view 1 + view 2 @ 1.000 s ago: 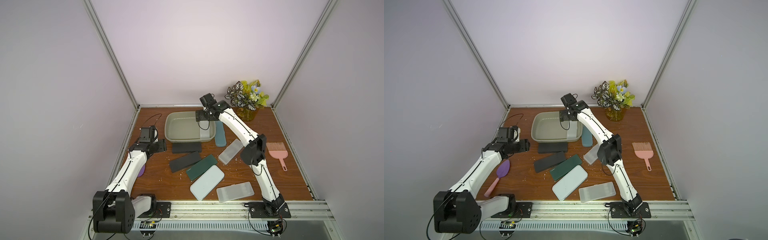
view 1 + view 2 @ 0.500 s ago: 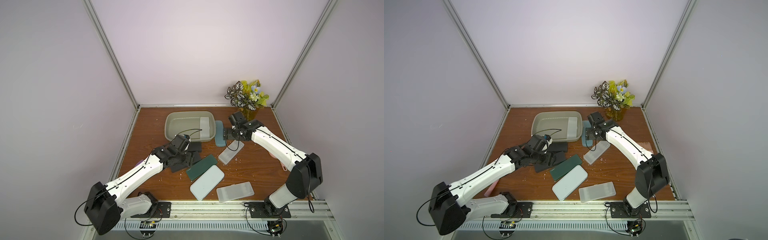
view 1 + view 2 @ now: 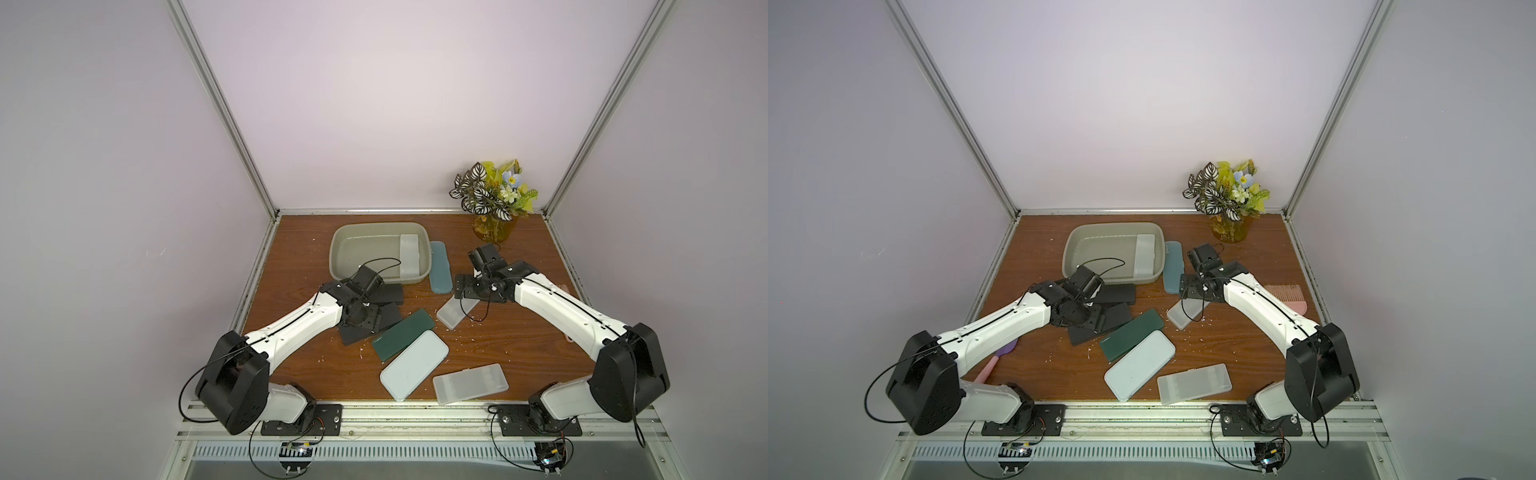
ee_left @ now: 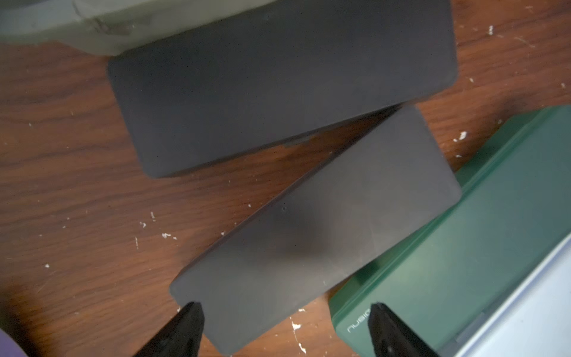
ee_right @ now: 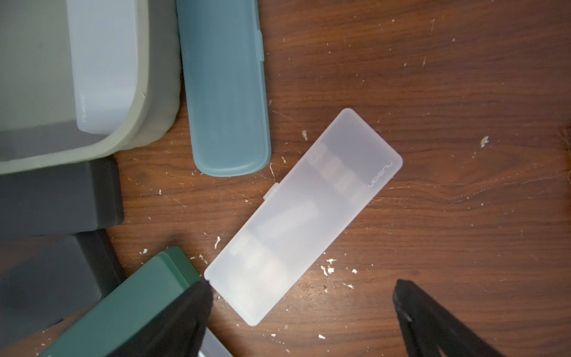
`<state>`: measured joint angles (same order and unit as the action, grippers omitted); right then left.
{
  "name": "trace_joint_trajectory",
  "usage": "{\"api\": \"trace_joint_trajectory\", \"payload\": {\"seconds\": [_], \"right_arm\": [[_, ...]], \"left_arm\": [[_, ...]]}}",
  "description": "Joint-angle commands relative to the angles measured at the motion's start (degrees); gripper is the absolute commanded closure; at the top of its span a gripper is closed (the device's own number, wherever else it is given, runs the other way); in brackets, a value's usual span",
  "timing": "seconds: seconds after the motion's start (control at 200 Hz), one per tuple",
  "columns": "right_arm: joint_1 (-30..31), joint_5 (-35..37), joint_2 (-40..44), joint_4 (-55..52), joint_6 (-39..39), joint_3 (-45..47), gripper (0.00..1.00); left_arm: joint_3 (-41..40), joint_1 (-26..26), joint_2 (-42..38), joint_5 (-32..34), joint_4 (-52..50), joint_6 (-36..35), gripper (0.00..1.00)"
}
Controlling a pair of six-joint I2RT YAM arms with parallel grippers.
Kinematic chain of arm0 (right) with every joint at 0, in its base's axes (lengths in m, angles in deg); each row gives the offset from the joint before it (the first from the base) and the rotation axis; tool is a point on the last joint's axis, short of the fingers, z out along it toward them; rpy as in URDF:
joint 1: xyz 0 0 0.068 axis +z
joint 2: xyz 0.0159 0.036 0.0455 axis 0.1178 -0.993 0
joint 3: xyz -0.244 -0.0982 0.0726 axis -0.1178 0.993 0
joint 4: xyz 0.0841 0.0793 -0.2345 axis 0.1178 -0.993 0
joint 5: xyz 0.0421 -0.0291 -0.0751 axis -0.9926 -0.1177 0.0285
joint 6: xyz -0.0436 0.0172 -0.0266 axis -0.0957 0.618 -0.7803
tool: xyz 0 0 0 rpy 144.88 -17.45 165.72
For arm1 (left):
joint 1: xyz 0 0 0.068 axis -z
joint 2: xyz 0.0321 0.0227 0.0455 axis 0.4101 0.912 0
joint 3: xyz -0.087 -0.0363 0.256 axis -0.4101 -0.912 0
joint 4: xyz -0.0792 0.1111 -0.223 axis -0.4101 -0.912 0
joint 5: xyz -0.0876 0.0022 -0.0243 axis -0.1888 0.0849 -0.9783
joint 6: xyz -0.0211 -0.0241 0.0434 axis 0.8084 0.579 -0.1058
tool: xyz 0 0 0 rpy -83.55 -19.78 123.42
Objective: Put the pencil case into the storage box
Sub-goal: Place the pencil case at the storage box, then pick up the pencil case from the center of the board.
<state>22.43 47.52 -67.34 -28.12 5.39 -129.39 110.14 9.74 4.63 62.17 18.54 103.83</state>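
While one frosted white plastic pencil case (image 3: pixel 409 255) lies inside the shallow grey-green plastic storage box (image 3: pixel 336 253), at its right end, seven more lie outside. Both the left gripper (image 4: pixel 284 312) and the right gripper (image 5: pixel 302 284) hover empty, jaws apart.

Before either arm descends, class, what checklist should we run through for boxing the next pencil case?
1. Left gripper open: ok.
2. Right gripper open: ok.
3. Storage box has room: ok, only one clear case inside.
4. Left fingers clear the dark green case beside the dark grey case: not ok, one fingertip overhangs it.
5. Frosted case square to right jaws: not ok, it lies diagonal.
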Motion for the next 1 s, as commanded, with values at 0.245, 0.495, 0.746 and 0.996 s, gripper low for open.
{"api": "trace_joint_trajectory", "payload": {"seconds": [0.245, 0.495, 0.746, 0.996], "right_arm": [[-0.3, -2.3, 3.4, 2.0, 0.7, 3.7, 0.01], [-0.3, -4.6, 2.5, 3.0, 0.1, 3.8, 0.01], [-0.3, -5.7, 2.0, 3.2, -1.0, 3.8, 0.01], [-0.3, -5.7, 2.0, 3.3, -1.1, 4.1, 0.01]], "left_arm": [[4.7, -1.2, 5.7, -2.2, -2.1, -12.3, 0.13], [3.7, -1.2, 6.2, -4.6, -2.3, -19.6, 0.08], [3.7, -1.2, 9.5, -4.4, -2.2, -25.9, 0.05], [4.9, -1.3, 13.1, -2.0, -2.0, -28.3, 0.05]]}}
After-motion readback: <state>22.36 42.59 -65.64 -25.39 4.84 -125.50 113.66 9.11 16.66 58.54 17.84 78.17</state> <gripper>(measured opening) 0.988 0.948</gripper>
